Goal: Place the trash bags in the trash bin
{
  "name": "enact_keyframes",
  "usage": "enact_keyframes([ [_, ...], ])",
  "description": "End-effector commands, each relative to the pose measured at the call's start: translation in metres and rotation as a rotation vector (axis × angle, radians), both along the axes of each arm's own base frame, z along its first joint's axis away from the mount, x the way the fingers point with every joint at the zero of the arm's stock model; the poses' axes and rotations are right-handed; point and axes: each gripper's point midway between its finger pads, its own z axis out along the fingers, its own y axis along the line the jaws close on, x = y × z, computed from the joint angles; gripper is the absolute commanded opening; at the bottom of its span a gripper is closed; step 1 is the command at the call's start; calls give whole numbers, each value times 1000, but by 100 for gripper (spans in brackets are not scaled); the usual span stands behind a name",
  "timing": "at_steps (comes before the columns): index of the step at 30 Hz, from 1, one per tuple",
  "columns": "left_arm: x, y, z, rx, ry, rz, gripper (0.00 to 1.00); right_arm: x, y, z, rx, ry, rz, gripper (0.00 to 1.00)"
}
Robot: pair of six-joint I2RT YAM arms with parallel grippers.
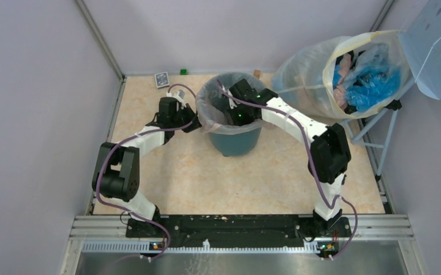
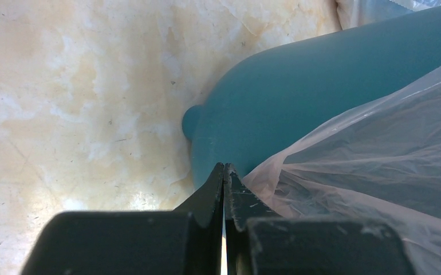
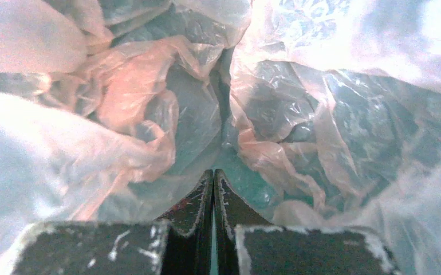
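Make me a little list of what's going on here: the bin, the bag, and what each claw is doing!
bin: teal, upright, in the middle
bag: pale pink, inside the bin, edge draped over the rim
left claw: shut, outside the bin's left side, right beside the bag's edge
right claw: shut, down inside the bin among the bag's folds
sack: big, clear, right of the bin, with blue bags inside
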Motion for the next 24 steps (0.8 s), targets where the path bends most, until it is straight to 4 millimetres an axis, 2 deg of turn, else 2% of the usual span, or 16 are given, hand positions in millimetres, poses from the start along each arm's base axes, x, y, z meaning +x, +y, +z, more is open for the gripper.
enact_keyframes([
  [1,8,2,33,12,-101,5,2,8,-2,40,77,-82,-38,0],
  [6,7,19,43,70,-132,58,6,14,0,96,167,-205,-35,0],
  [9,7,38,62,125,-174,121,10,20,-2,131,204,-280,-47,0],
  [12,1,54,78,182,-192,171,21,24,-11,162,235,-344,-88,1],
  [14,-6,59,88,191,-205,191,33,27,-20,183,258,-402,-115,7],
  [18,-24,73,108,194,-237,260,43,21,-35,221,335,-553,-147,31],
  [21,-38,84,126,202,-307,307,47,10,-54,240,402,-666,-189,51],
  [23,-48,90,141,209,-370,319,53,0,-69,248,445,-741,-230,67],
  [24,-53,91,146,208,-394,316,58,-6,-77,239,451,-760,-244,74],
])
